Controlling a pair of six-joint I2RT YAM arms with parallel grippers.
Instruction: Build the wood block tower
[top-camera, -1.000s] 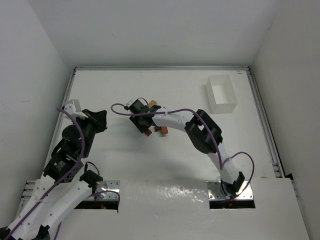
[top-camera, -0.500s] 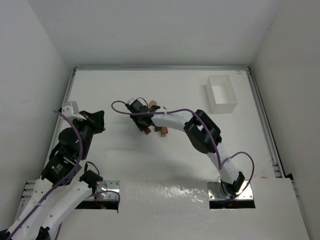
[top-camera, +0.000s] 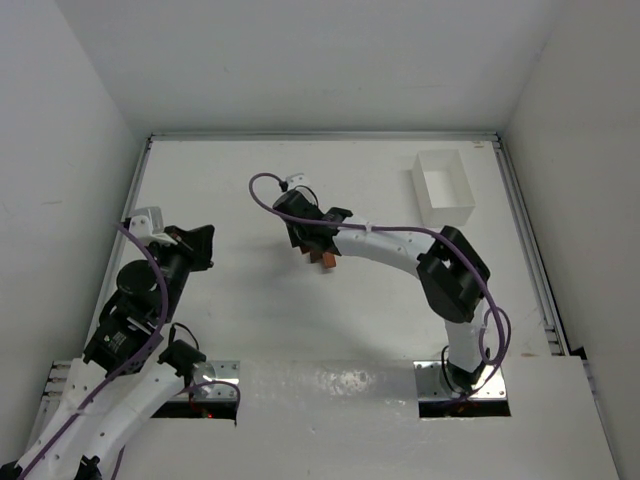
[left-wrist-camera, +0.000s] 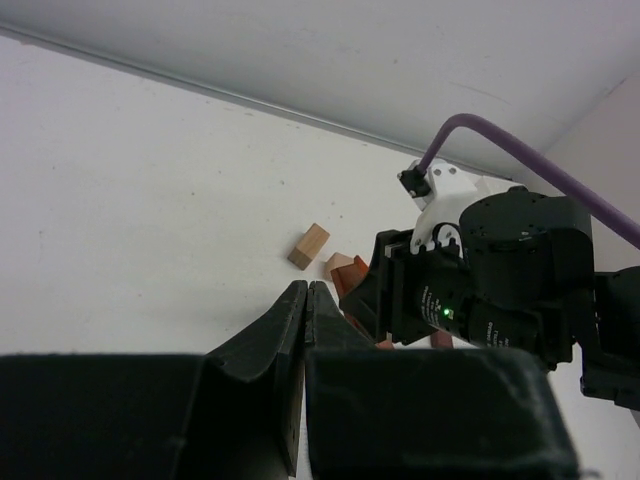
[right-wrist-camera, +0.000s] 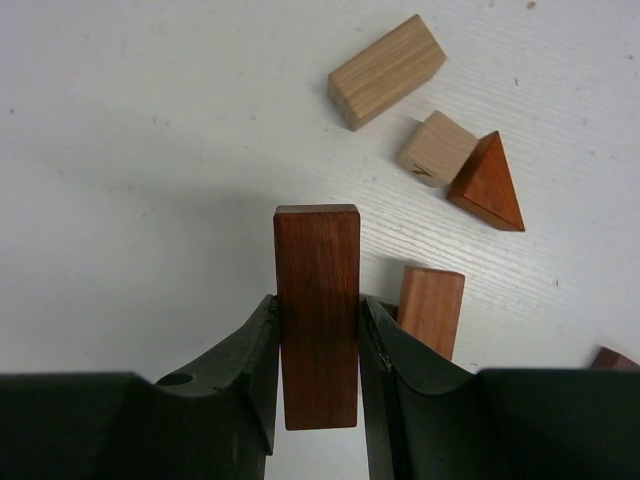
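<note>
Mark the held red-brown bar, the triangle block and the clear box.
red-brown bar (right-wrist-camera: 318, 300), right wrist view, middle of its front face
triangle block (right-wrist-camera: 487, 188), right wrist view, centre of its face
clear box (top-camera: 447, 215), top view, its near wall

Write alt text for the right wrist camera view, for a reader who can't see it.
The right gripper clamps a reddish-brown bar over a white table. Nearby lie a pale bar, a pale cube, a reddish wedge and a second reddish bar, none stacked.

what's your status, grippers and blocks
Left gripper shut, empty. Right gripper shut on reddish-brown bar. Other blocks loose beside it. Clear box well aside.
</note>
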